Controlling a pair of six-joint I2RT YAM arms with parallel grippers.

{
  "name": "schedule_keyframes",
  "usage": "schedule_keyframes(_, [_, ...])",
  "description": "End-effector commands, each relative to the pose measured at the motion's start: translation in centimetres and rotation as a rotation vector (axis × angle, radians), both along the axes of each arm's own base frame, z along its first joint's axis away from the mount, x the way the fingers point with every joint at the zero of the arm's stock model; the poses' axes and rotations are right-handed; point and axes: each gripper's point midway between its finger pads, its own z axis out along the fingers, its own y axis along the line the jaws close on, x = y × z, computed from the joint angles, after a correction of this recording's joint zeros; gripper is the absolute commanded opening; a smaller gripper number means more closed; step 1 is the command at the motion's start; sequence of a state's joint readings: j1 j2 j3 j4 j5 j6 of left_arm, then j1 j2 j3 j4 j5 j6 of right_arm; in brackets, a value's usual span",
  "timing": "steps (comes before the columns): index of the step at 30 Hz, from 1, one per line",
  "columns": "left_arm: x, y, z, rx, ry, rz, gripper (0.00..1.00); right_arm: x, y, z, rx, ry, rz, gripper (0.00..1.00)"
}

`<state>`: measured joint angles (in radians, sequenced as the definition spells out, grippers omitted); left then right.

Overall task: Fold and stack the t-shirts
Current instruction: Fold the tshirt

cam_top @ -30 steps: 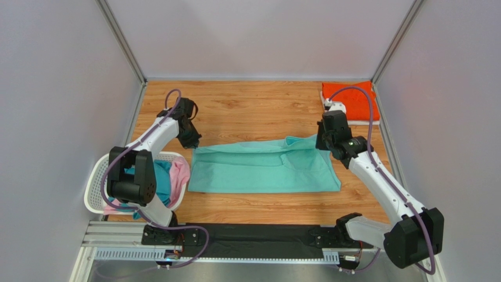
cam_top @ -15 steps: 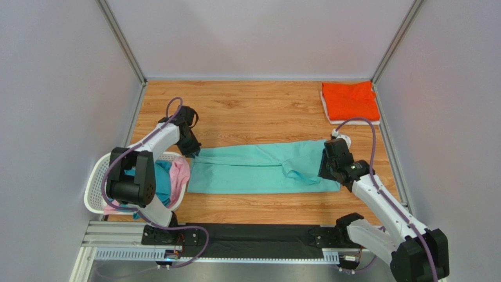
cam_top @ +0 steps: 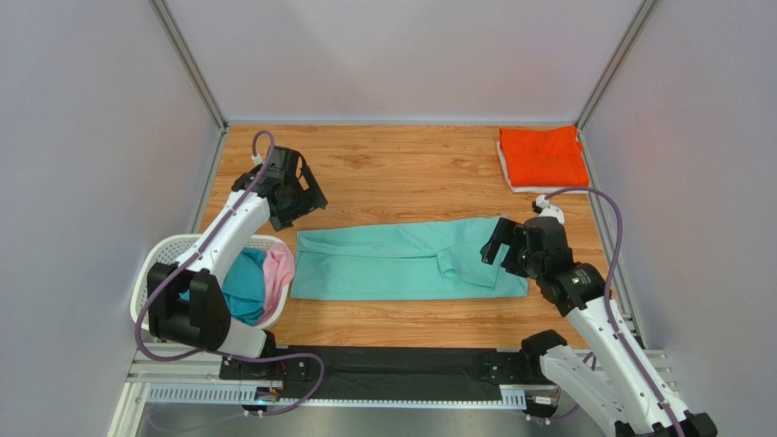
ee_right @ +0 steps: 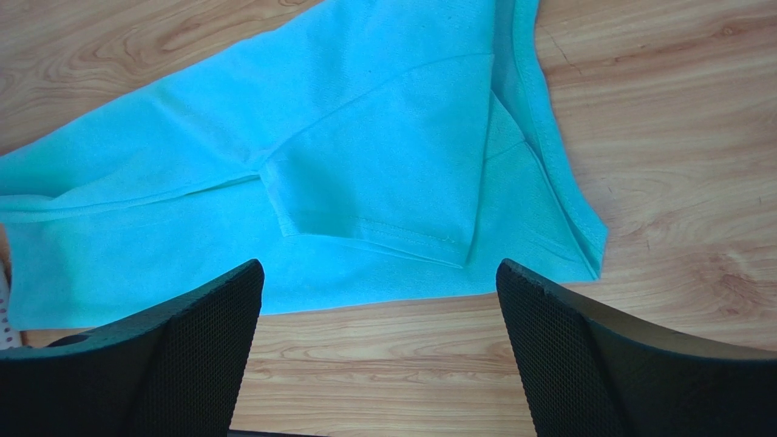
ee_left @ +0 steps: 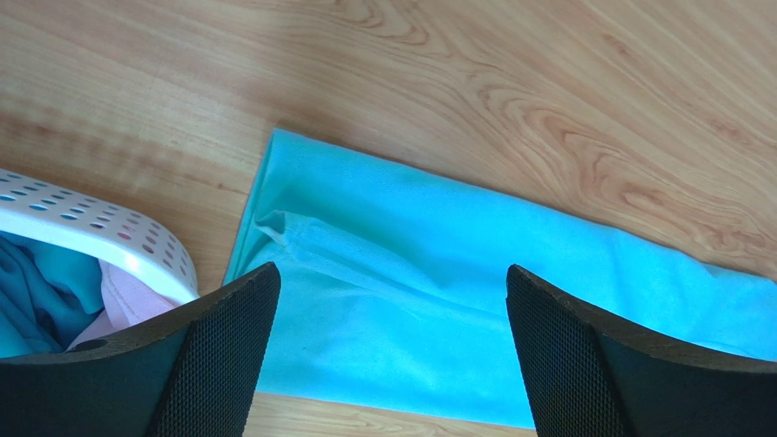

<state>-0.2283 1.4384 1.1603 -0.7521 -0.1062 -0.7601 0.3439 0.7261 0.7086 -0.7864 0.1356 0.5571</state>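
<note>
The mint-teal t-shirt (cam_top: 401, 264) lies as a long folded band on the wooden table, one sleeve (ee_right: 392, 173) turned over on its right end. My left gripper (cam_top: 305, 196) (ee_left: 390, 273) hovers open above the band's left end (ee_left: 438, 300), holding nothing. Over the right end, my right gripper (cam_top: 506, 248) (ee_right: 378, 266) also stands open and empty, above the shirt's near edge (ee_right: 365, 164). A folded bright orange t-shirt (cam_top: 543, 157) rests on a white one (cam_top: 529, 188) at the far right corner. Darker teal (cam_top: 244, 284) and pink (cam_top: 278, 271) shirts fill the basket.
The white plastic laundry basket (cam_top: 150, 273) (ee_left: 91, 228) stands at the near left, its rim close to the mint shirt's left end. Grey walls enclose the table on three sides. A black rail with the arm bases (cam_top: 383, 369) runs along the near edge.
Both grippers carried the shirt's far edge toward the near edge, then opened and let go. The left arm lifted back and away; the right arm drew nearer the front.
</note>
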Motion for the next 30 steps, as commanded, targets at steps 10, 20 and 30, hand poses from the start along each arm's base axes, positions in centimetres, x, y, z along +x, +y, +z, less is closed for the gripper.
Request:
schedule_keyframes(10, [1.0,-6.4,-0.4,-0.064,0.023,-0.199,1.00,4.0,5.3,-1.6,0.180,0.086,0.072,1.00])
schedule_keyframes(20, [-1.6,-7.4,-8.3,-0.074,0.210,-0.219,1.00,8.4,4.8,-9.3,0.070,0.294,-0.033,1.00])
schedule_keyframes(30, [-8.3,-7.8,-12.1,-0.117,0.283,-0.161,1.00,13.6,4.2,-13.7,0.043,0.396,-0.028,1.00])
